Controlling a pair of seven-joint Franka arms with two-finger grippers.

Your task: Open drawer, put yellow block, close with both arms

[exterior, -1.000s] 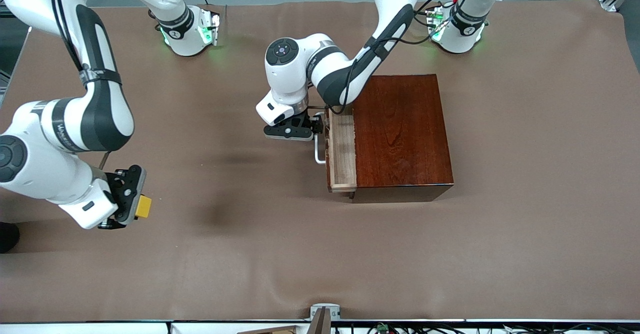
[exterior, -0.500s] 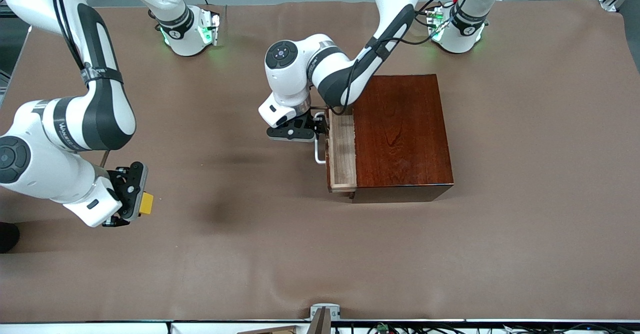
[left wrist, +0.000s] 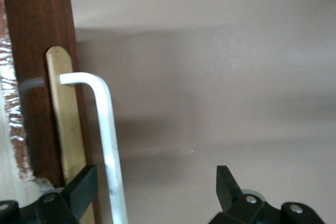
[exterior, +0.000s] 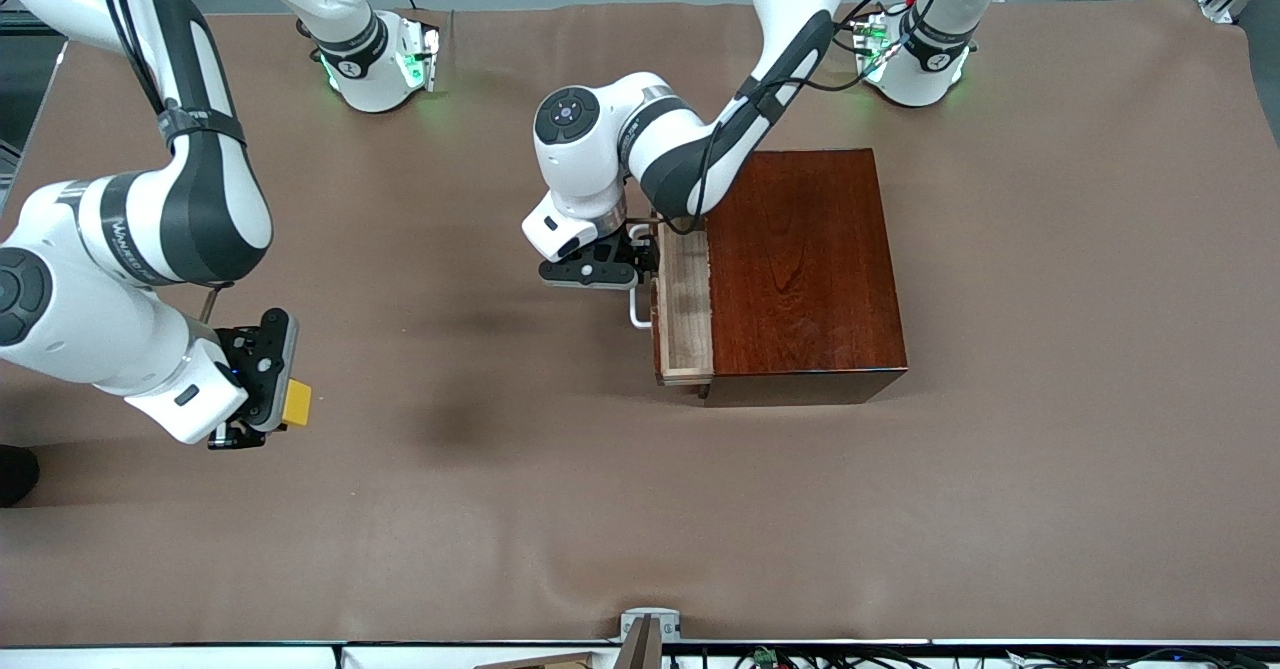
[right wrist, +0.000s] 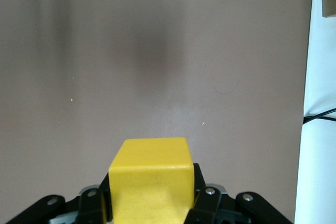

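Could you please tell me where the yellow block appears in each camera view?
Front view: the yellow block sits in the right end effector, over the table's right-arm end.
Left wrist view: not in it.
Right wrist view: the block fills the lower middle, between the fingers.
Shared landmark: the brown table cover.

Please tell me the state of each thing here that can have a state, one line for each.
drawer: partly open, nothing visible inside
drawer handle: between the open fingers, not gripped
yellow block: held, above the table
left hand: open, at the drawer handle
right hand: shut on the yellow block, toward the right arm's end
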